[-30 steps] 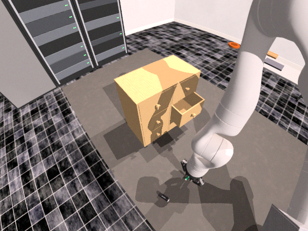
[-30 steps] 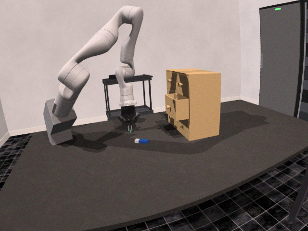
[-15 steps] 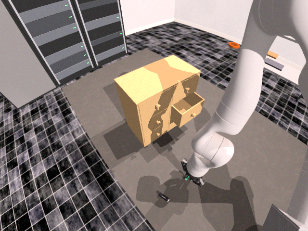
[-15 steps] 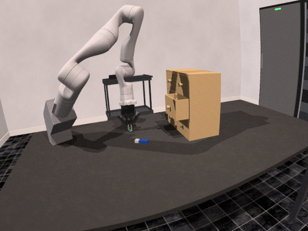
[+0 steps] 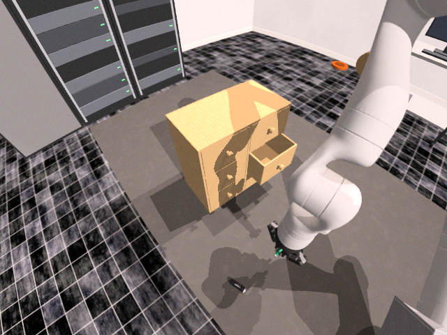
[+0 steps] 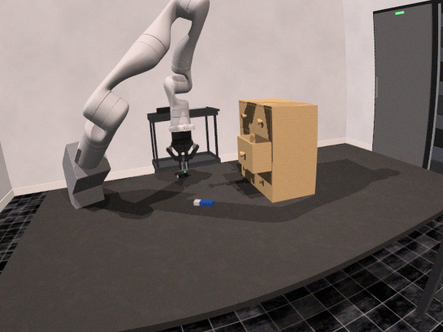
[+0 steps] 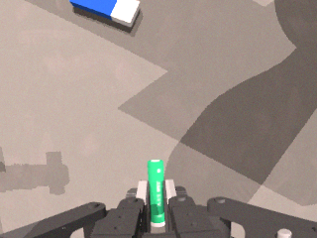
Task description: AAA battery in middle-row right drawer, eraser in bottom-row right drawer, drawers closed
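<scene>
In front of the chest [image 5: 187, 133] [image 6: 293, 150], the gripper [image 5: 286, 248] [image 6: 183, 168] [image 7: 157, 194] is gripping the green AAA battery [image 5: 278, 252] [image 6: 185, 170] [image 7: 157, 193]; the carrying step is seemingly beginning, next needing a raised move over the chest's open middle-right drawer [image 5: 276, 164] [image 6: 255, 155]

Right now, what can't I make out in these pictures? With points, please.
- Floor of the open drawer [image 5: 278, 166] [image 6: 255, 155]: partly hidden by its walls, top and exterior views.
- Blue-and-white eraser [image 6: 203, 203] [image 7: 106, 9]: cut off by the wrist view's upper edge.
- Print on the green battery [image 7: 156, 190]: too small, wrist view.
</scene>
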Tool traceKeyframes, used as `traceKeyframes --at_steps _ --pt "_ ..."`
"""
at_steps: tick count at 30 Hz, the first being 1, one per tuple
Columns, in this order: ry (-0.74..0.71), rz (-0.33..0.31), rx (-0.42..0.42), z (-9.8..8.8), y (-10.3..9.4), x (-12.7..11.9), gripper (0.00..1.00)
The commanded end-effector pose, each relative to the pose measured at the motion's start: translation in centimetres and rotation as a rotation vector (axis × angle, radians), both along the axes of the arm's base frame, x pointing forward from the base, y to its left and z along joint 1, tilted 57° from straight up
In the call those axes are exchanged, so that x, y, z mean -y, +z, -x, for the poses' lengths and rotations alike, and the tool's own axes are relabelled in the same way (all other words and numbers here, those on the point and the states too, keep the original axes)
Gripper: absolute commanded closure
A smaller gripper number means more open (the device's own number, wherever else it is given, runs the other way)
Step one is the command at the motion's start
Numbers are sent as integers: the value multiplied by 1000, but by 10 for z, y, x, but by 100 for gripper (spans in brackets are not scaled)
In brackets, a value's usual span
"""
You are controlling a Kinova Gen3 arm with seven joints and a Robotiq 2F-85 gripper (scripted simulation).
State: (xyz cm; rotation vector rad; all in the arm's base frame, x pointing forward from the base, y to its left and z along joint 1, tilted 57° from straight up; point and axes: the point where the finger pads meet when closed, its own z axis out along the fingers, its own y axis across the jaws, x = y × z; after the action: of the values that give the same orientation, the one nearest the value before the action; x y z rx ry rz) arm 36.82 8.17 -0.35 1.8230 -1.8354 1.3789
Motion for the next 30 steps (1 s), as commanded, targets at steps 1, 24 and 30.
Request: traceKeyframes --at_steps 1,24,30 --pt "14 -17 4 2 9 -18 95" --pt "-39 -48 65 4 22 -15 95" --pt "-153 -134 213 -4 41 -4 95"
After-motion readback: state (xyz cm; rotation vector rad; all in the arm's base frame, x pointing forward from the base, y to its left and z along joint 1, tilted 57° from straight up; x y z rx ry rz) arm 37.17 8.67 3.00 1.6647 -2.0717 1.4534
